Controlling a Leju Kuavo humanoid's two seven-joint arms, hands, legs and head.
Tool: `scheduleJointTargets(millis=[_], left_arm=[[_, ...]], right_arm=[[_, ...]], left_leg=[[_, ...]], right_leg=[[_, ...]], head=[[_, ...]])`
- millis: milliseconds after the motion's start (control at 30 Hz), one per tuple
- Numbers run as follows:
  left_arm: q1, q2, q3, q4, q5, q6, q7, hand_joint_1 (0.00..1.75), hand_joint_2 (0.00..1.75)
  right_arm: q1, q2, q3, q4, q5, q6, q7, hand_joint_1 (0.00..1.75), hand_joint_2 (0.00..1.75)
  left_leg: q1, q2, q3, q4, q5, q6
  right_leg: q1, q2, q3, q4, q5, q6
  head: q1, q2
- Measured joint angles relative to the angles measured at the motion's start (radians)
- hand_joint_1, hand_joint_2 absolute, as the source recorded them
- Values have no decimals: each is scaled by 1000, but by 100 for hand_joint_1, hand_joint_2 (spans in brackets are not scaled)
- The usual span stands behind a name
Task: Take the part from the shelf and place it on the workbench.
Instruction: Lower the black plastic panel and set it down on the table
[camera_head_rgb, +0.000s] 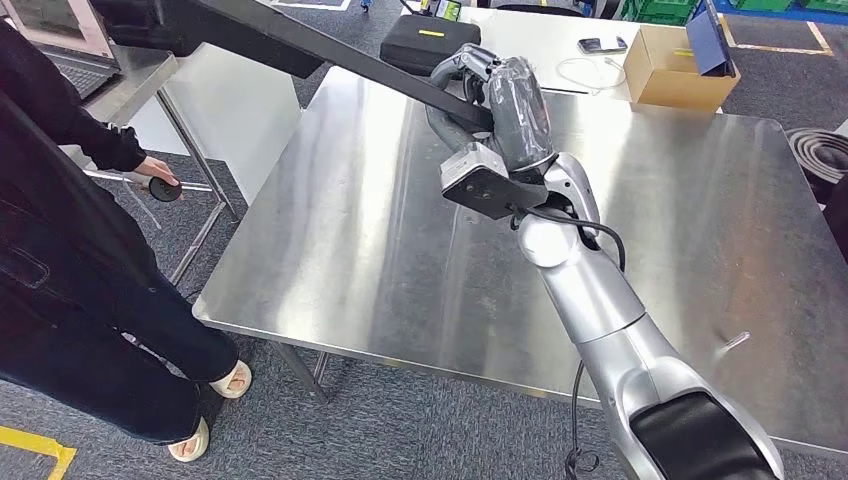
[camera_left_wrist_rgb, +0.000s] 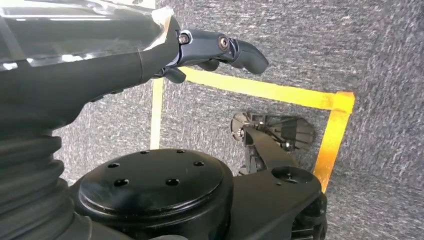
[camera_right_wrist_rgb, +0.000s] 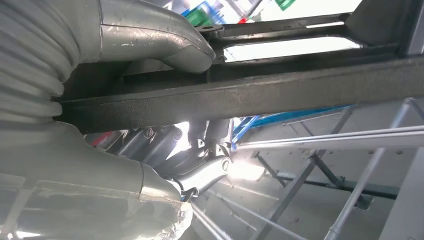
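So the right hand (camera_head_rgb: 490, 95) is up over the steel workbench (camera_head_rgb: 400, 250), wrapped around a long black metal part (camera_head_rgb: 330, 50), a flat bar that runs from the hand off toward the upper left, well above the bench surface. From the right wrist camera you can see the grip properly: the thick grey thumb (camera_right_wrist_rgb: 165, 42) sits on one side of the part (camera_right_wrist_rgb: 280, 92) and the darker fingers (camera_right_wrist_rgb: 200, 172) curl in on the other side, so the bar is clamped between them. The part is in the air over the workbench, not resting on it.

The left hand (camera_left_wrist_rgb: 220, 50) hangs down over grey carpet with a yellow tape line (camera_left_wrist_rgb: 260, 92) on the floor. Its fingers are loosely extended and there's nothing in them.

Past the far edge of the workbench there's a white table (camera_head_rgb: 540, 45) with a black case (camera_head_rgb: 430, 40) that has a small yellow stripe on it, a phone (camera_head_rgb: 602, 45), a white cable (camera_head_rgb: 590, 72) and a cardboard box (camera_head_rgb: 675, 70) with a blue tablet-looking thing (camera_head_rgb: 708, 40) leaning in it. I can't read any brand names or labels on any of this, too small.

Left of the workbench a person in dark clothes (camera_head_rgb: 70, 250) stands with a hand (camera_head_rgb: 155, 170) on a small black round object (camera_head_rgb: 165, 188).
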Motion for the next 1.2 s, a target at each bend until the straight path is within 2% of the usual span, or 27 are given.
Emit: scheduleJointTargets(millis=[67, 100, 167, 200, 233, 267, 333, 400, 433, 533, 667, 767, 867, 933, 1033, 1133, 1200], left_arm=[[-2, 0, -7, 0, -2, -3, 0, 0, 175], [-2, 1, -11, 0, -3, -5, 0, 0, 175], [-3, 0, -18, 0, -5, -11, -1, 0, 175], [-4, 0, -21, 0, -6, -13, -1, 0, 175], [-6, 0, -24, 0, -6, -14, -1, 0, 175], [-8, 0, -28, 0, -6, -15, 0, 0, 175], [-11, -1, -39, 0, -6, -15, 2, 0, 175], [-12, -3, -48, -1, -6, -15, 4, 0, 175], [-12, -5, -52, -1, -6, -15, 4, 0, 175], [-12, -7, -63, -1, -6, -15, 6, 0, 175], [-12, -8, -67, -1, -6, -15, 7, 0, 175], [-13, -8, -72, -1, -5, -19, 7, 0, 175], [-11, -8, -80, -1, 0, -20, 7, 0, 175], [-9, -8, -85, -1, 11, -16, 6, 0, 175], [-7, -8, -88, -1, 28, -5, 3, 0, 175], [-6, -10, -89, -1, 34, 7, 4, 0, 175], [-6, -12, -91, -1, 34, 19, 11, 0, 175]], right_arm=[[-16, 0, 1, 16, 65, -35, 32, 175, 175], [-30, 1, 1, 33, 99, -56, 50, 175, 175], [-64, 1, 0, 91, 170, -104, 88, 175, 175], [-82, 1, -2, 131, 209, -129, 107, 175, 175], [-101, 0, -6, 178, 249, -153, 128, 175, 175], [-119, -1, -11, 229, 291, -175, 150, 175, 175], [-155, -7, -22, 338, 367, -217, 194, 175, 175], [-185, -22, -32, 439, 417, -257, 223, 175, 175], [-194, -31, -38, 480, 429, -272, 228, 175, 175], [-210, -52, -50, 570, 442, -291, 228, 175, 175], [-217, -61, -53, 631, 457, -292, 245, 175, 175], [-219, -73, -61, 661, 480, -297, 293, 175, 175], [-207, -113, -87, 696, 480, -329, 304, 175, 175], [-187, -142, -121, 714, 455, -356, 282, 175, 175], [-148, -179, -204, 728, 391, -374, 199, 175, 175], [-112, -205, -286, 731, 362, -379, 143, 175, 175], [-95, -218, -322, 731, 362, -380, 137, 87, 87]], left_leg=[[4, 2, -18, 38, -24, -11], [6, 3, -43, 85, -47, -16], [8, 5, -112, 215, -98, -24], [10, 6, -140, 263, -108, -27], [11, 6, -153, 278, -101, -30], [14, 7, -146, 254, -75, -31], [21, 10, -90, 130, -6, -33], [21, 9, -41, 32, 24, -29], [20, 8, -33, 15, 24, -24], [13, 5, -33, 9, 27, -13], [4, 5, -33, 10, 25, -2], [2, 4, -33, 11, 24, 4], [2, 0, -33, 11, 24, 7], [1, -1, -33, 11, 23, 8], [0, 0, -33, 11, 22, 10], [0, 0, -33, 10, 22, 10], [1, 1, -32, 10, 22, 10]], right_leg=[[-8, 0, 6, -4, 0, -12], [-12, 0, 9, -5, -1, -17], [-12, -1, 12, -5, -4, -22], [-12, -1, 13, -5, -5, -23], [-12, -1, 15, -5, -6, -23], [-13, -1, 18, -5, -7, -23], [-14, 0, 23, -3, -12, -16], [-8, 0, 21, 0, -16, -5], [-3, 0, 19, 1, -18, -2], [-1, -2, 20, -2, -17, 0], [-6, -2, 23, -11, -14, 5], [-6, -4, 25, -15, -13, 8], [-6, -8, 27, -17, -13, 9], [-7, -9, 27, -17, -13, 12], [-7, -9, 27, -18, -13, 21], [-7, -8, 27, -18, -13, 23], [-6, -8, 27, -17, -13, 23]], head=[[-3, 0], [-4, 0], [-6, 0], [-6, 0], [-7, 0], [-8, 0], [-10, 0], [-10, 0], [-9, 0], [-4, 0], [-3, 0], [-4, 0], [-3, 0], [-3, 0], [-4, 0], [-4, 0], [-4, 0]])
